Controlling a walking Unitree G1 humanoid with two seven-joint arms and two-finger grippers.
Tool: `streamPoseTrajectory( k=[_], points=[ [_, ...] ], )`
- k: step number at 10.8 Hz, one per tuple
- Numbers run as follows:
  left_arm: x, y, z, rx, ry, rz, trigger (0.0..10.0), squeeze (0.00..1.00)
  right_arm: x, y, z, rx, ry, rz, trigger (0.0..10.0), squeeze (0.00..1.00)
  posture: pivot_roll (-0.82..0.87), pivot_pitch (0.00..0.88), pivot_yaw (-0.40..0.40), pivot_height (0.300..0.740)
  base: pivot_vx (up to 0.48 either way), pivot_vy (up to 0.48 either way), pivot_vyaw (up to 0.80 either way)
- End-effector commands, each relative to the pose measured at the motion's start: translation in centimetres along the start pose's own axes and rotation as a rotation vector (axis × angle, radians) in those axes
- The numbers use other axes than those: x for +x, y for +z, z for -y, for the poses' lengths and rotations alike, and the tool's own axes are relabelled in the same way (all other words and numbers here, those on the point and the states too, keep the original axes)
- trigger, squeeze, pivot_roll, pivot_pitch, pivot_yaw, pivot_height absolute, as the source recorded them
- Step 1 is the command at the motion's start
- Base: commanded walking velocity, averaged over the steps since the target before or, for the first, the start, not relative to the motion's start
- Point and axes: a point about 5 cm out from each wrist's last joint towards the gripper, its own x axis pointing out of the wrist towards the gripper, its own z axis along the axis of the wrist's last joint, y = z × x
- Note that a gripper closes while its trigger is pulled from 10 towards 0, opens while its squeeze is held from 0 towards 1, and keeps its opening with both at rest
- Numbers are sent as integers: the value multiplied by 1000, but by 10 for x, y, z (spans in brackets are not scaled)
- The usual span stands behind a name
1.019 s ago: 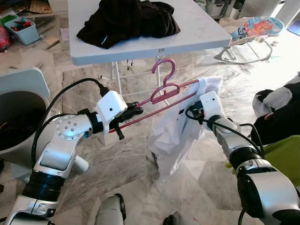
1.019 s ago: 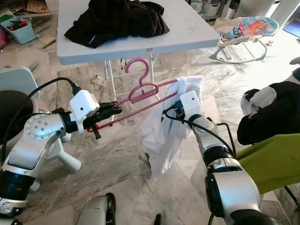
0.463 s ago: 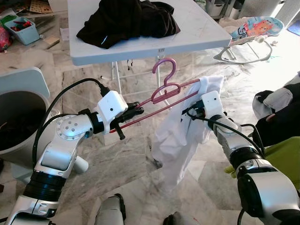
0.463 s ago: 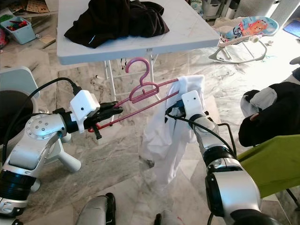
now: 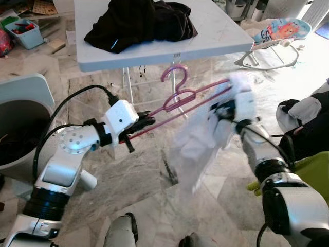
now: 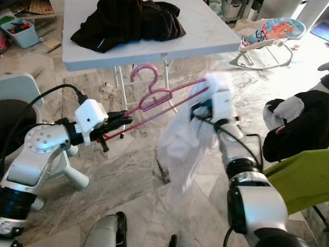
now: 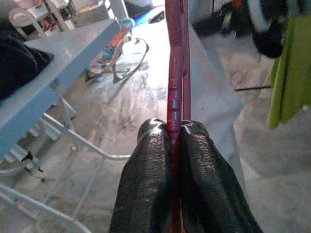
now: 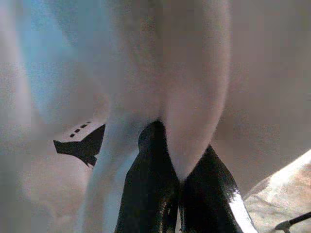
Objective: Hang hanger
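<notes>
A pink hanger (image 5: pixel 180 95) hangs in the air in front of the white folding table (image 5: pixel 216 31), hook up. My left gripper (image 5: pixel 145 122) is shut on the hanger's lower left end; in the left wrist view the black fingers (image 7: pixel 150 179) pinch the pink bar (image 7: pixel 174 92). A white garment (image 5: pixel 203 149) is draped over the hanger's right end and hangs down, blurred by motion. My right gripper (image 5: pixel 222 109) is shut on that white cloth near the hanger's right tip; in the right wrist view the fingers (image 8: pixel 155 194) clamp a fold of white fabric (image 8: pixel 165 97).
A dark garment (image 5: pixel 139 20) lies heaped on the table. A grey bin (image 5: pixel 20 118) stands at the left. A baby bouncer (image 5: pixel 272 43) sits at the back right. A green chair (image 5: pixel 308 170) with dark and white clothes stands at the right. Marble floor lies below.
My right gripper has swung up and to the right with the white garment, which now flares out blurred. The hanger has tilted up on the right. The left gripper has barely moved.
</notes>
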Motion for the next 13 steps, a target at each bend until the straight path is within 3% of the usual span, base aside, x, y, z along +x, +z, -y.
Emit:
streamPoseTrajectory(
  k=[1, 4, 5, 7, 8, 10, 11, 12, 13],
  points=[
    [-2, -6, -1, 28, 9, -38, 0, 0, 6, 31, 8, 18, -35, 134, 0, 0, 57, 79, -40, 740, 0, 0, 0],
    [-11, -18, 3, 51, -21, -124, 0, 0, 7, 56, 20, 55, -132, 252, 0, 0, 61, 78, -40, 740, 0, 0, 0],
    [-15, -20, 10, 57, -76, -143, 0, 0, 10, 68, 23, 49, -174, 268, 0, 0, 63, 76, -40, 740, 0, 0, 0],
    [-25, -20, 10, 46, -25, -139, 0, 0, 12, 60, 33, -39, -288, 163, 0, 0, 73, 74, -45, 740, 0, 0, 0],
    [-33, -25, 10, 6, 56, -154, 0, 0, 10, 55, 36, -54, -315, 144, 0, 0, 73, 74, -45, 740, 0, 0, 0],
    [-45, -38, 6, -132, 554, -164, 0, 0, 6, 43, 35, -75, -272, 131, 0, 0, 93, 73, -49, 740, 0, 0, 0],
    [-45, -39, 14, -179, 648, -162, 3490, 0, 4, 39, 34, -106, -238, 132, 0, 0, 92, 73, -49, 740, 0, 0, 0],
    [-40, -39, 32, -256, 752, -142, 4157, 0, -2, 28, 37, -116, -192, 120, 0, 0, 86, 71, -50, 740, 0, 0, 0],
    [-35, -38, 45, -276, 870, -150, 10000, 0, -12, 16, 37, -102, -134, 122, 0, 0, 59, 64, -49, 740, 0, 0, 0]
  ],
)
